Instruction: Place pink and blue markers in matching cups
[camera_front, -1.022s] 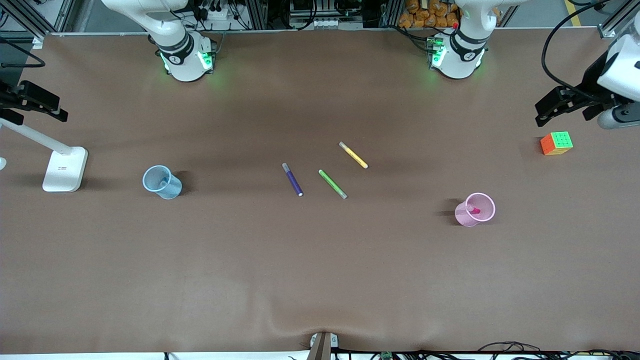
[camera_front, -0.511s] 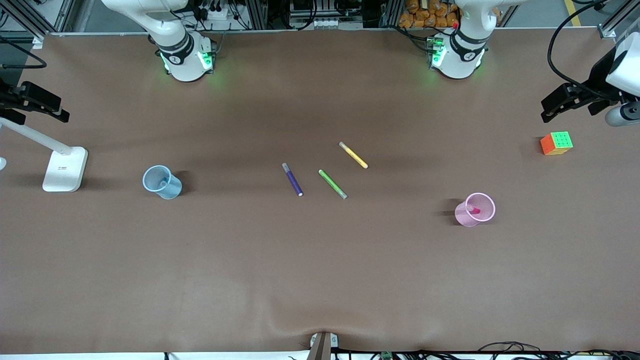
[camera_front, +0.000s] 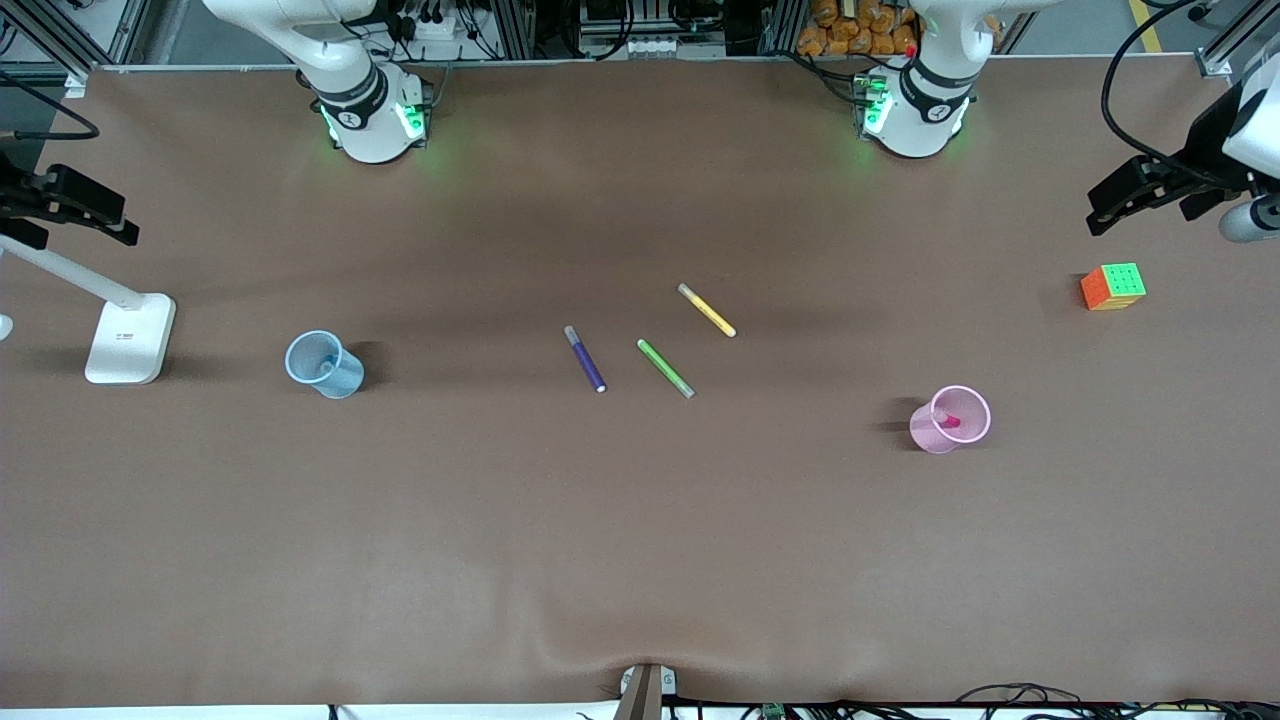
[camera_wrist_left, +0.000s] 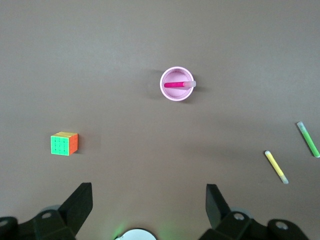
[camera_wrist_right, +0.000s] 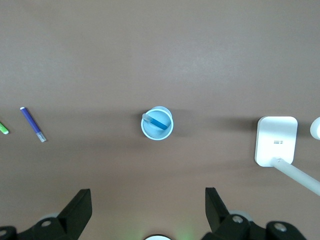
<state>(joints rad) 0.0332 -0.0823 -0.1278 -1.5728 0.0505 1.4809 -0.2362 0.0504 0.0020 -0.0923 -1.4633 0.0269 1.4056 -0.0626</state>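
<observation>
Brown table (camera_front: 640, 560) is spreading wide under both waiting arms. Left gripper (camera_wrist_left: 149, 202) and right gripper (camera_wrist_right: 148, 207) are hanging high with fingers wide, holding nothing. Pink marker (camera_wrist_left: 178, 84) is sitting in the pink cup (camera_front: 948, 420) toward the left arm's end, blue marker (camera_wrist_right: 158, 122) in the blue cup (camera_front: 322, 364) toward the right arm's.

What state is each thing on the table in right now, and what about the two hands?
pink marker: in the pink cup, leaning.
blue marker: in the blue cup, leaning.
purple pen: lying flat.
green pen: lying flat.
yellow pen: lying flat.
left hand: open, empty, high over the table.
right hand: open, empty, high over the table.
</observation>
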